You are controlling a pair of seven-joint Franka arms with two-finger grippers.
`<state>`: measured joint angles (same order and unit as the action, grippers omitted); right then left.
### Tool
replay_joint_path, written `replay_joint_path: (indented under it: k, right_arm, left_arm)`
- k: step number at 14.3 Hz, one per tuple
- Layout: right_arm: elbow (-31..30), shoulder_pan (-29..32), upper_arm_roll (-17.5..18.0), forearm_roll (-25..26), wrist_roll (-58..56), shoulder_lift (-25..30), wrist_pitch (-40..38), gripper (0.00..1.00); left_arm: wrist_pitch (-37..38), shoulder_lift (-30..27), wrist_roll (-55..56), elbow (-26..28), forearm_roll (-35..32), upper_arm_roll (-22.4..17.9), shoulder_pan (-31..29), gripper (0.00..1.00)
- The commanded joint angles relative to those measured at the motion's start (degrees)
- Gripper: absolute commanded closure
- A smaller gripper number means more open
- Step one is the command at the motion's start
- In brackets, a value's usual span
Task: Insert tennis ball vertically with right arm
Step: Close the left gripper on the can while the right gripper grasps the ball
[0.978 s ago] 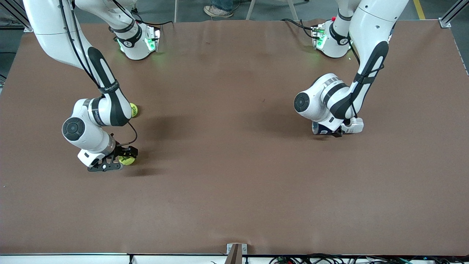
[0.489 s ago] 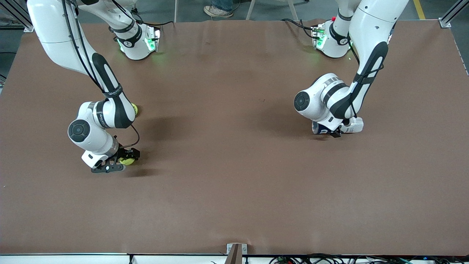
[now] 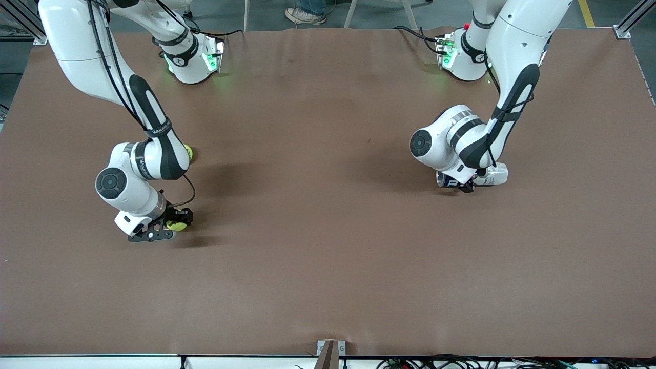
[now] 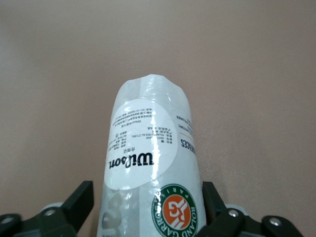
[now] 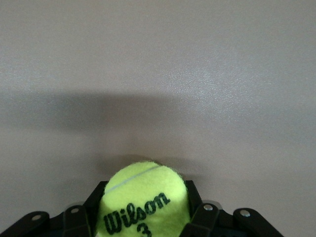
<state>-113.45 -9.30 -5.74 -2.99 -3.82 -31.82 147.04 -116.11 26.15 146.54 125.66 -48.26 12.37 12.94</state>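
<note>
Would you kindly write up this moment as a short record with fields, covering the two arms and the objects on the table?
right tool: low at the table toward the right arm's end, shut on a tennis ball
left tool: low toward the left arm's end, fingers either side of a lying ball can; grip not clear
second ball: on the table, farther from the front camera than the held ball, partly hidden by the right arm
can label: Wilson, Roland Garros logo
table: brown surface
</note>
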Motion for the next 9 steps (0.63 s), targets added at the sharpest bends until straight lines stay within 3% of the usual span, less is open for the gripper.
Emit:
replay_joint_path:
  k: [1,9]
  right_arm:
    - [0.34,-0.37,-0.06,-0.09,-0.13,0.01,0.09,0.63]
    - [1.39,-0.28,-0.15,0.00,0.39,4.13,-2.09,0.62]
  left_arm:
    - [-0.78,1.01,1.46,-0.24,-1.22,-0.07,0.16,0.19]
    - [-0.08,0.13,-1.34,-3.31,-0.26,0.37,-0.01,0.20]
